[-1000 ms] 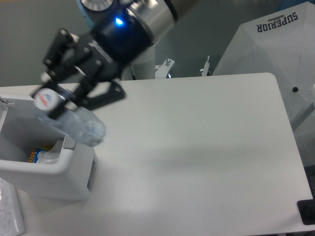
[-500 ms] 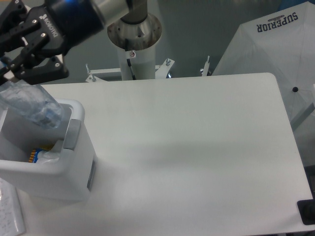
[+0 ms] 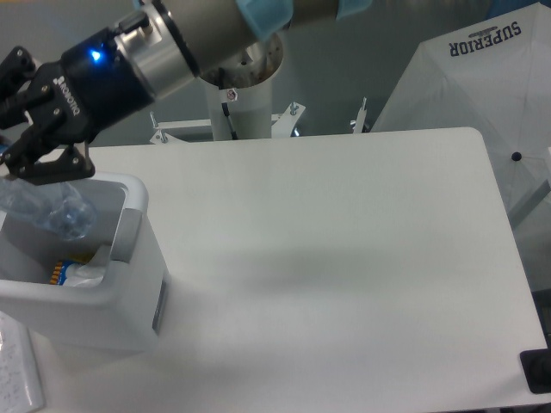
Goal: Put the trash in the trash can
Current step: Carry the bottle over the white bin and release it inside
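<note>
A: Where does the crushed clear plastic bottle (image 3: 47, 209) sit?

B: It hangs over the open mouth of the white rectangular plastic trash can (image 3: 129, 297), its lower end still above the thick rim at the bin's far left corner. The bottle tilts, upper end towards the left edge of the view.

A: And the black two-finger gripper (image 3: 19, 155)?

B: Right above that corner, at the end of the arm, a blue light glowing on its wrist. One dark finger (image 3: 53, 167) lies just above the bottle. The fingertips run off the left edge, so I cannot tell whether the jaws clamp the bottle or have parted from it.

A: Anything inside the bin?

B: A crumpled whitish plastic wrapper (image 3: 82, 273) lies on the bottom, near the front wall, with a bit of yellow and blue beside it.

A: The rest?

B: The white rounded table (image 3: 344, 258) carries the bin at its left side. A white sheet printed SUPERIOR (image 3: 482, 77) stands beyond the right corner.
</note>
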